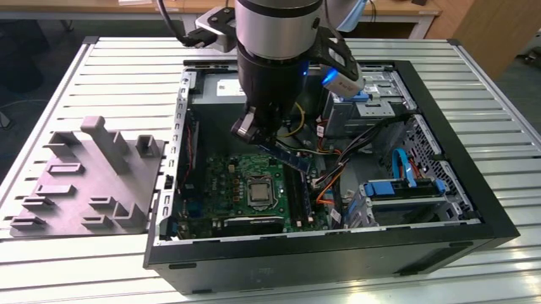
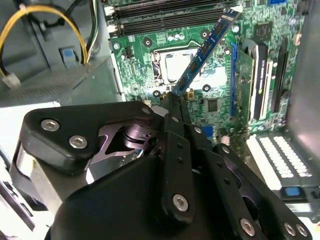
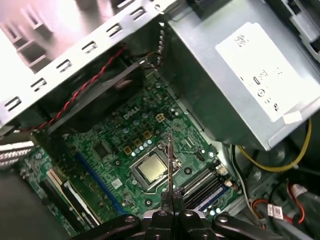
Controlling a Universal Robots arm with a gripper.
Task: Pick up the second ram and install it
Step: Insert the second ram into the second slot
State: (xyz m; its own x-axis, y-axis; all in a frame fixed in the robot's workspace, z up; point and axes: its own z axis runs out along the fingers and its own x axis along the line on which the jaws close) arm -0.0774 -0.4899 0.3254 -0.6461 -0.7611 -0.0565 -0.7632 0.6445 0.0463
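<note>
My gripper [image 1: 256, 132] hangs inside the open computer case [image 1: 338, 246], shut on one end of the second ram [image 1: 285, 156]. The stick is long, thin and dark, and it slants down over the green motherboard [image 1: 228, 183]. In the second wrist view the second ram [image 2: 202, 52] reaches out from the gripper [image 2: 173, 100] across the processor socket [image 2: 181, 65] towards the black memory sockets [image 2: 160, 15]. The first wrist view has the stick [image 3: 170, 160] edge-on above the gripper [image 3: 170, 209], beside the memory sockets [image 3: 202, 182]. It hangs apart from the sockets.
A grey moulded tray [image 1: 85, 183] with upright posts lies on the slatted table at the exterior view's left. Inside the case are a grey power supply [image 3: 240, 75], yellow and orange cables [image 1: 325, 185] and a drive cage with blue parts [image 1: 406, 189].
</note>
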